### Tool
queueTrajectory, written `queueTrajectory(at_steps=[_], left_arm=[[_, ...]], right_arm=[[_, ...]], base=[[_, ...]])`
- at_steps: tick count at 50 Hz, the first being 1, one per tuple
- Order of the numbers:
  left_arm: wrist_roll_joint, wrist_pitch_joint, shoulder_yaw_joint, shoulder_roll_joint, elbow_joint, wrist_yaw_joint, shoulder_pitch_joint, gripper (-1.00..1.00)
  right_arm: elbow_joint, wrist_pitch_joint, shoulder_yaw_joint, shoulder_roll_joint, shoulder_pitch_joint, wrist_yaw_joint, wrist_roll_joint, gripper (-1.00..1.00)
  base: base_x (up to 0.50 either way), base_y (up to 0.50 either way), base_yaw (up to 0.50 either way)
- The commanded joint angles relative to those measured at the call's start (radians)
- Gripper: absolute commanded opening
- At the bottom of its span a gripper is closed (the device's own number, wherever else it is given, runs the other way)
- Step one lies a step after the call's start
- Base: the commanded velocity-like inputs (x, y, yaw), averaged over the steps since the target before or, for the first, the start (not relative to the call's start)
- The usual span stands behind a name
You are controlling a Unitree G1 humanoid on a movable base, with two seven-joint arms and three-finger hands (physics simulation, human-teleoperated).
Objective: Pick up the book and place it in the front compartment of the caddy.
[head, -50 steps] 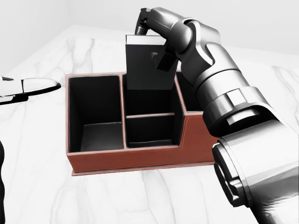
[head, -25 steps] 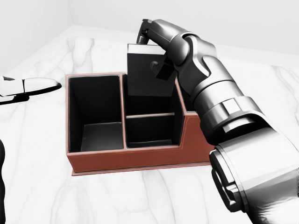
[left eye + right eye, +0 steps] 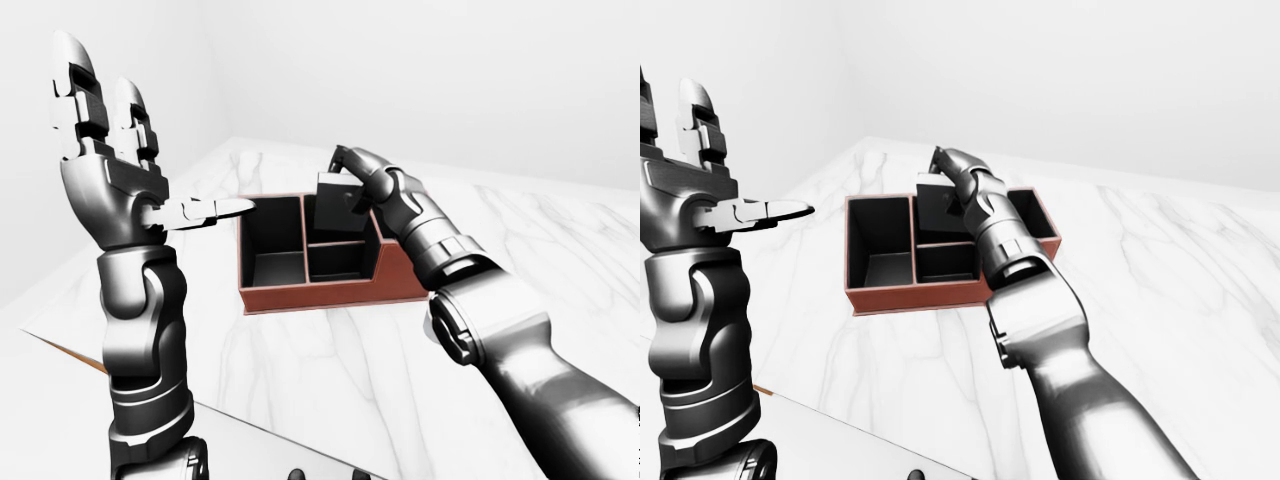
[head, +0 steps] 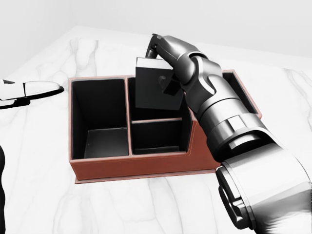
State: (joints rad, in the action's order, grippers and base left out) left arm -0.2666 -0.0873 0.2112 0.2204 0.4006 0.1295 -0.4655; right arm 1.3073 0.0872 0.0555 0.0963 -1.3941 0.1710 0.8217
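The book (image 4: 155, 87), a dark grey slab, hangs upright and slightly tilted with my right hand (image 4: 163, 68) shut on its top right part. Its lower edge dips into the middle compartment nearer the top of the head view in the red-brown caddy (image 4: 131, 168). The caddy's black inside is split into a large left compartment, two middle ones and a right one mostly hidden by my right arm. My left hand (image 3: 130, 150) is raised at the left, well apart from the caddy, open with its fingers up and thumb pointing right.
The caddy stands on a white marble table (image 4: 97, 209). The table's near edge (image 3: 70, 348) runs across the lower left of the left-eye view. Plain white walls rise beyond the table.
My right hand has lowered the book and carried it a little to the right, so its lower edge now reaches into the caddy. The left hand has not moved.
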Motion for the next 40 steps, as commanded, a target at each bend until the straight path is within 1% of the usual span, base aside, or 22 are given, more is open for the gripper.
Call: queueTrajectory(at_steps=[1,12,15,16,20,21,26,29,36,40], left_arm=[[0.002,0.0,-0.002,-0.002,0.006,0.0,0.003,1.0],[0.002,0.0,0.0,-0.001,0.001,-0.001,0.002,1.0],[0.002,0.0,-0.001,-0.002,0.001,-0.002,0.003,1.0],[0.003,0.0,-0.003,-0.003,0.005,-0.001,0.005,1.0],[0.005,0.0,-0.003,-0.003,0.0,-0.003,0.004,1.0],[0.004,0.0,-0.002,-0.003,-0.002,-0.004,0.003,1.0],[0.002,0.0,-0.001,-0.002,-0.001,-0.004,0.001,1.0],[0.001,0.0,0.0,-0.002,0.002,-0.003,0.002,1.0],[0.002,0.0,-0.001,-0.002,-0.002,-0.005,0.005,1.0],[0.002,0.0,-0.001,-0.003,0.0,-0.005,0.007,1.0]], right_arm=[[-0.025,0.0,-0.028,-0.004,0.004,-0.074,-0.017,-1.0],[-0.027,-0.001,-0.025,-0.008,0.012,-0.107,-0.012,-1.0],[-0.028,-0.006,-0.025,-0.01,0.013,-0.11,-0.012,-1.0],[-0.029,-0.017,-0.024,-0.01,0.012,-0.114,-0.011,-1.0],[-0.029,-0.029,-0.024,-0.011,0.006,-0.121,-0.008,-1.0],[-0.029,-0.037,-0.023,-0.011,0.005,-0.121,-0.008,-1.0],[-0.029,-0.045,-0.022,-0.015,0.007,-0.123,-0.004,-1.0],[-0.026,-0.055,-0.018,-0.019,0.018,-0.127,0.001,-1.0],[-0.025,-0.065,-0.016,-0.026,0.032,-0.132,0.006,-1.0],[-0.025,-0.066,-0.016,-0.029,0.038,-0.133,0.009,-1.0]], base=[[0.0,0.0,0.0],[0.0,0.0,0.0],[0.0,0.0,0.0],[0.0,0.0,0.0],[0.0,0.0,0.0],[0.0,0.0,0.0],[0.0,0.0,0.0],[0.0,0.0,0.0],[0.0,0.0,0.0],[0.0,0.0,0.0]])
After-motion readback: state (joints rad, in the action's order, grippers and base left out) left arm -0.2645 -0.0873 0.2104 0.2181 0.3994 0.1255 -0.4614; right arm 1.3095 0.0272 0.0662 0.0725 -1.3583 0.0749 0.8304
